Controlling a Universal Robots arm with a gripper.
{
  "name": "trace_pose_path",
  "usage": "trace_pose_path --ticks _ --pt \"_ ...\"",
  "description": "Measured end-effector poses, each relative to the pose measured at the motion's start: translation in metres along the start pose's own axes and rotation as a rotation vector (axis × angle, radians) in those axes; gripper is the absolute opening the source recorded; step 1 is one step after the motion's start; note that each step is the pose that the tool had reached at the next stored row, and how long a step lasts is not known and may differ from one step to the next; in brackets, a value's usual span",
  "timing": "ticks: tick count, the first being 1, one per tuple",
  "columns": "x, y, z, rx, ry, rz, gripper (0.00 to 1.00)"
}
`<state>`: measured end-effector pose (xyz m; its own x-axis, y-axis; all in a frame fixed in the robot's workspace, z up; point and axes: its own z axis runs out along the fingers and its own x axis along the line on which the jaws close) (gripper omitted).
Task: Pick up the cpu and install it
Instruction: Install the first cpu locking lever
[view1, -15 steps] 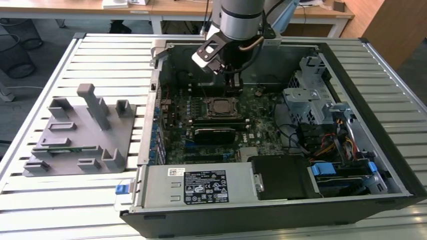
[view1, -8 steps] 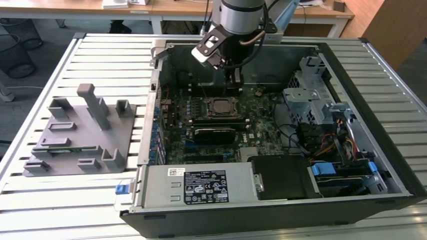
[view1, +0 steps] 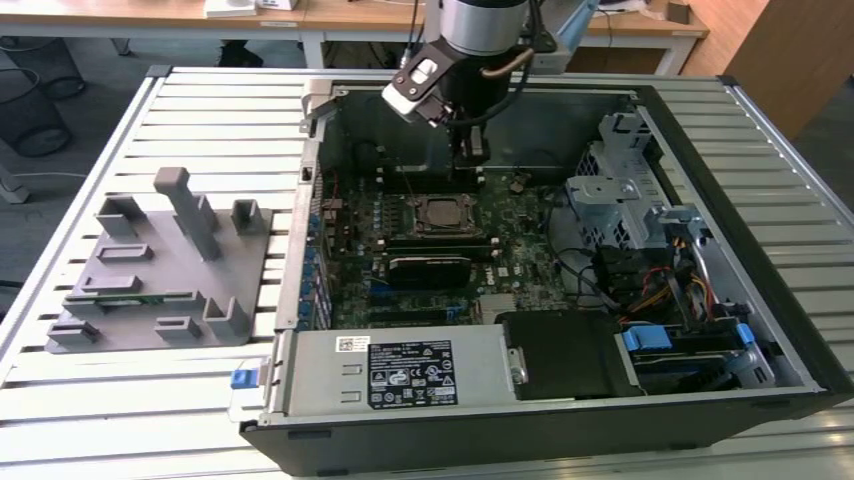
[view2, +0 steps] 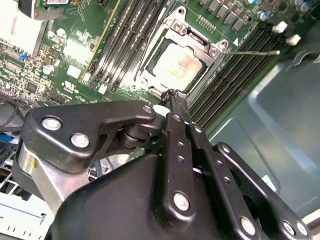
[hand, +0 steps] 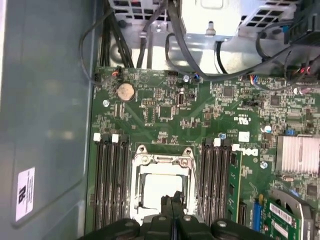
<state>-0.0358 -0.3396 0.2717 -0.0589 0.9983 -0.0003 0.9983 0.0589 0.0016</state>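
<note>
Gripper: here it is (view2: 172, 95), fingers pressed together tip to tip with nothing between them, so closed and empty.
Cpu: the cpu (view2: 177, 67) lies directly under the fingertips, flat in its seat on the board with its pale metal top facing up; the first wrist view agrees, showing it as a bright square just past the tips.
Socket frame: a metal socket frame (view2: 176, 26) rings the chip, and a thin wire lever (view2: 252, 51) sticks out from one side of it.
Memory slots: long dark memory slots (hand: 111, 180) run either side of the fingers, close by.
Computer case: the walls of the open computer case (view1: 747, 130) box the gripper in all round.
Grey plate: a grey plate (view1: 147, 270) with upright posts sits well away, outside the case.
Risk: it's tight in here! A sideways drift could snag the fingers on the wire lever or scrape the slots. Pressing down off-centre could tilt the chip in its seat and harm the contacts beneath, judging by how little margin the frame leaves.
Arm pose: the wrist hangs straight down into the case from above, fingers pointing at the board.
</note>
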Motion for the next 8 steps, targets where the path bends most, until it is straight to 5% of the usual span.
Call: trace_pose_path --ticks 8 --pt "0.0000 -0.0001 0.0002 0.0004 -0.0037 -0.145 0.11"
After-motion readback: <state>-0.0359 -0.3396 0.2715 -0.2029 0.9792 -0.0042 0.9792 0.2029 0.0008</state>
